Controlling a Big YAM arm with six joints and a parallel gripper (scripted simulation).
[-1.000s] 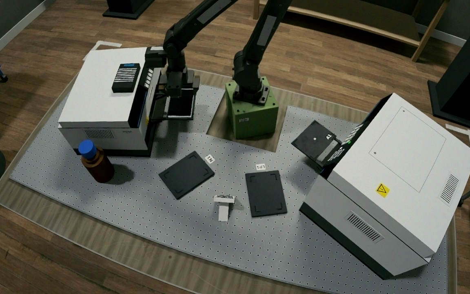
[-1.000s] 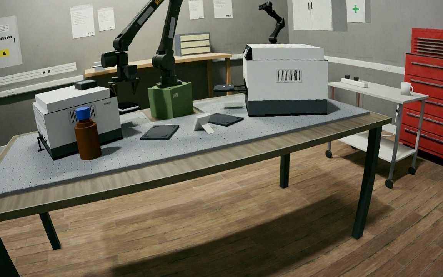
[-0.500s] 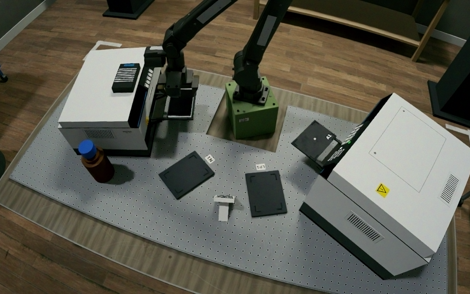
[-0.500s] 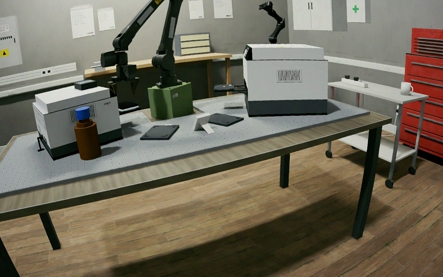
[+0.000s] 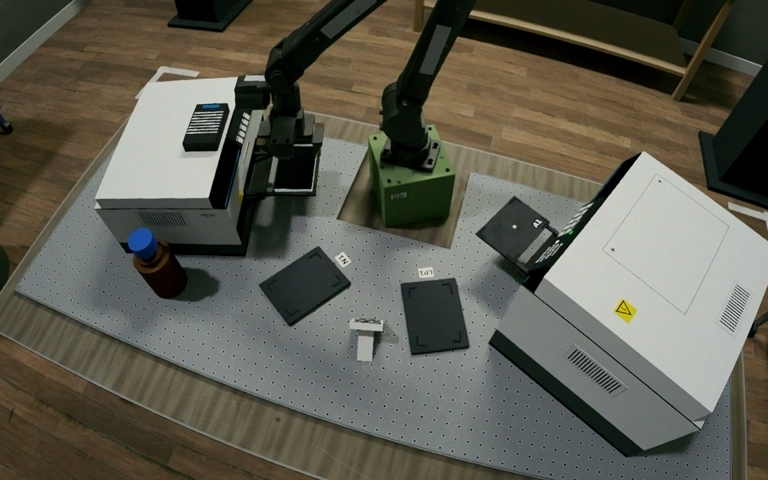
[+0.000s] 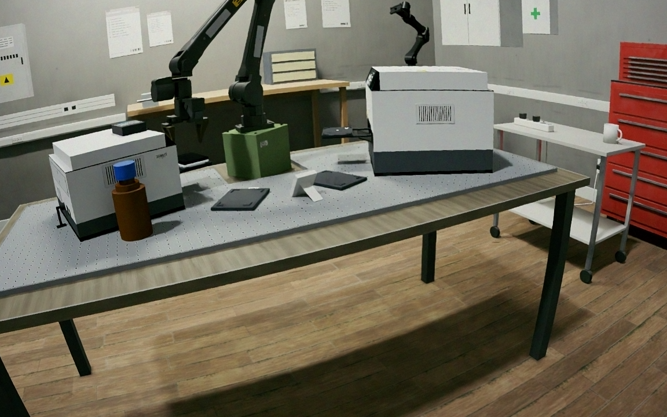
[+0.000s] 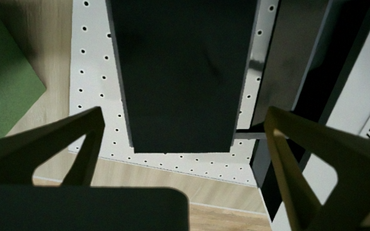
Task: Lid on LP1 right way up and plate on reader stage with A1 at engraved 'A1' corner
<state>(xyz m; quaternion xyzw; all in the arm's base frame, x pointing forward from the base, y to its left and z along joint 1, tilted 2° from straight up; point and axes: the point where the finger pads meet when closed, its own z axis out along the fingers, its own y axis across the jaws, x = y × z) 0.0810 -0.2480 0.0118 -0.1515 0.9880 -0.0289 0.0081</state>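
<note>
My gripper (image 5: pixel 289 156) (image 6: pixel 185 141) (image 7: pixel 184 115) is open and empty, above the dispenser's stage, its fingers on either side of the lid as the wrist view shows it. The black lid (image 5: pixel 294 174) (image 6: pixel 193 158) (image 7: pixel 185 70) lies flat there; the plate's wells are hidden. LP1 (image 5: pixel 435 316) (image 6: pixel 340 179) is a dark nest with corner locators, with nothing on it. The reader's stage (image 5: pixel 507 231) (image 6: pixel 340 133) sticks out bare, engraved "A1" near its reader-side edge. The capped brown bottle (image 5: pixel 163 277) (image 6: pixel 134 209) stands upright beside the dispenser (image 5: pixel 166 155) (image 6: pixel 87 150).
N1 (image 5: pixel 305 286) (image 6: pixel 240 198) is bare, left of LP1 in the top view. A small white stand (image 5: pixel 365 343) (image 6: pixel 304 183) is in front, between them. The green arm base (image 5: pixel 413 197) (image 6: pixel 257 150) stands between the dispenser and the large white reader (image 5: pixel 661 239) (image 6: pixel 432 119).
</note>
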